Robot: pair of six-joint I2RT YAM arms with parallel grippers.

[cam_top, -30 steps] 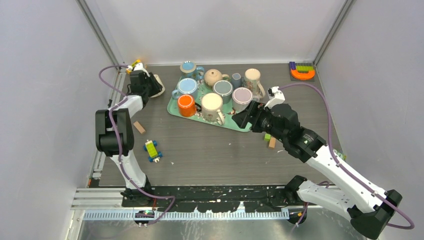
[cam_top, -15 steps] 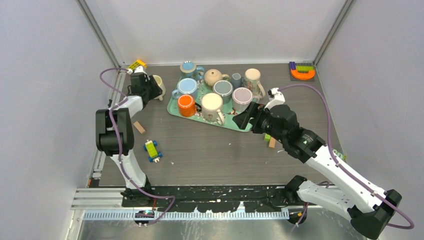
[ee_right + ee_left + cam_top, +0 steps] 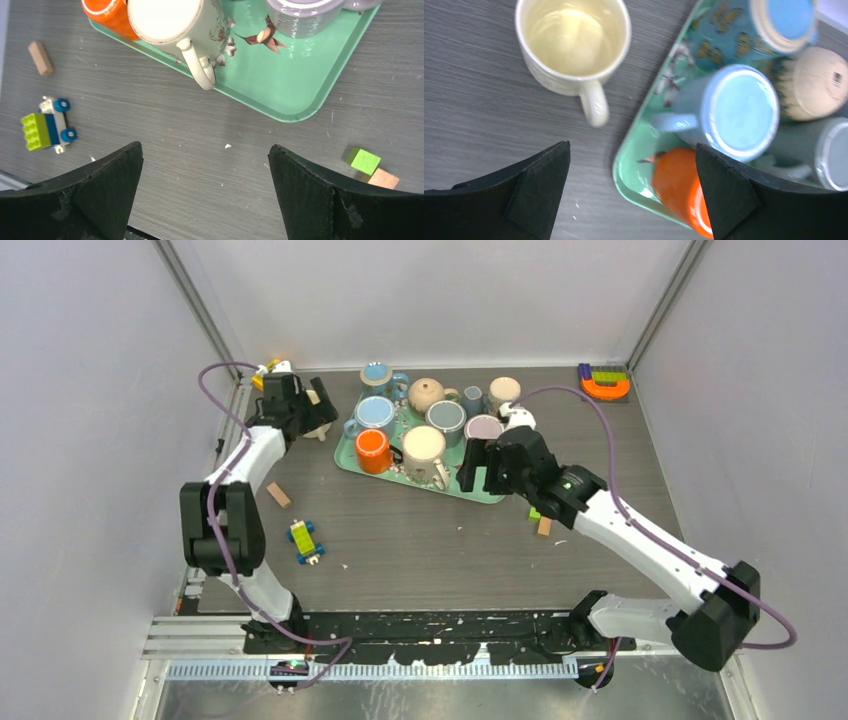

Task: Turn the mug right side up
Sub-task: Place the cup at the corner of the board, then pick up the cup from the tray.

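The cream mug (image 3: 573, 45) stands mouth up on the counter (image 3: 165, 130) just left of the green tray (image 3: 626, 175), clear of its rim, with its handle towards the tray; the left gripper (image 3: 631, 155) hangs above the mug, jaws spread wide, holding nothing. The right gripper (image 3: 205, 150) is over the tray's near edge, likewise wide open and empty.

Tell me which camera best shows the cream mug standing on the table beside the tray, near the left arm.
Left wrist: the cream mug is seen almost whole from above, mouth up and empty, handle clear, beside the tray. Top external shows only a sliver of it past the left gripper. Right wrist misses it.
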